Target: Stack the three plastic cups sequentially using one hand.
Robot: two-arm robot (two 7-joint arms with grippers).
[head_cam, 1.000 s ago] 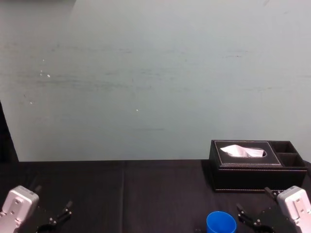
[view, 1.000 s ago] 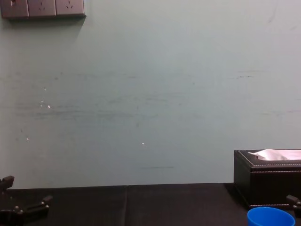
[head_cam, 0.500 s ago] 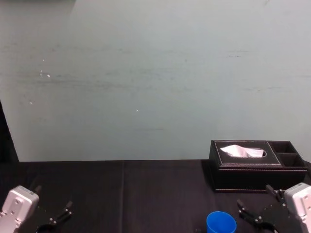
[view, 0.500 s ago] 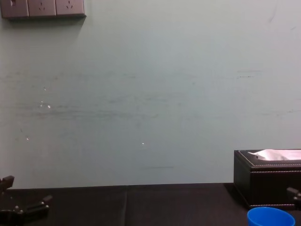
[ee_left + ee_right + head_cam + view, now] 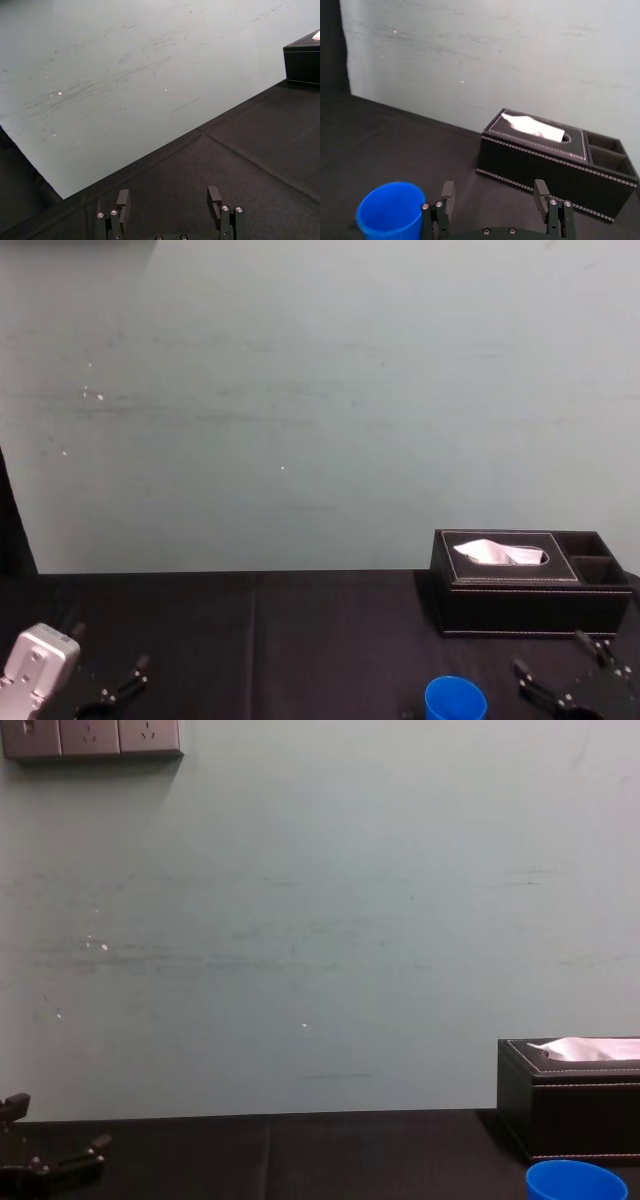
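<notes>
The stacking is, in my judgement, finished: no cup is held. Of the three cups I can see just one, the blue cup (image 5: 390,211). It stands upright with its mouth up on the black worktop (image 5: 300,640), on the robot's right side. It is nearer to the robot than the black tissue box (image 5: 547,162) and apart from it. Where the other two cups stand I cannot tell.

The right end effector (image 5: 494,192) hangs low over the worktop, just beside the blue cup. Its fingers are spread apart with nothing between them. The cup is to the side of one finger, not between the two, and I see no contact. The left end effector (image 5: 169,196) is low at the robot's left, far from the cup. Its fingers are also spread and empty, so it looks idle.

So no work is left, as far as I can judge. The working end effector has only to stay clear of the cups.
</notes>
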